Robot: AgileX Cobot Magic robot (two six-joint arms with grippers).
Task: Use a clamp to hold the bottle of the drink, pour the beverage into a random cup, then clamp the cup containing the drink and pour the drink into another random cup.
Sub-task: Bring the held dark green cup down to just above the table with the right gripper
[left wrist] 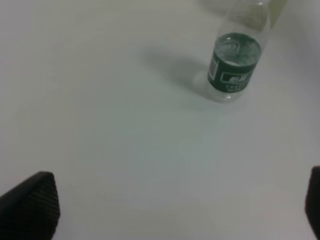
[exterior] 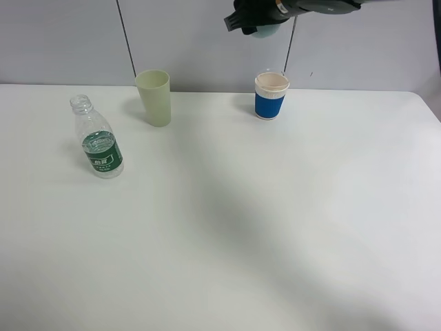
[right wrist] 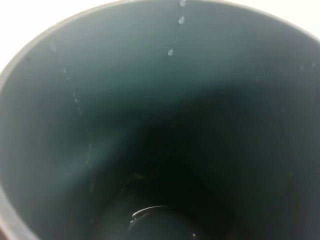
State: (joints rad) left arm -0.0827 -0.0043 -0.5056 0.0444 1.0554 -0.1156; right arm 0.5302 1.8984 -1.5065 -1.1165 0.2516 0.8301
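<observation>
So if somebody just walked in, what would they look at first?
Probably the right gripper up high at the back, holding a bluish cup above the blue-sleeved paper cup. Next, the uncapped clear bottle with a green label standing on the left of the white table, near the pale green cup.

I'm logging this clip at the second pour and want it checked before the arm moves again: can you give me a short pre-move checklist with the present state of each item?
1. Right gripper shut on the teal cup: ok, it is held raised above the table's far edge.
2. Teal cup over the blue-sleeved cup: ok, roughly above it in the high view.
3. Blue-sleeved cup upright to receive: ok.
4. Teal cup drained: cannot tell; droplets cling to its inner wall, bottom is dark.
5. Left gripper open and away from the bottle: ok.
6. Bottle and green cup upright, clear of the pour: ok.
</observation>
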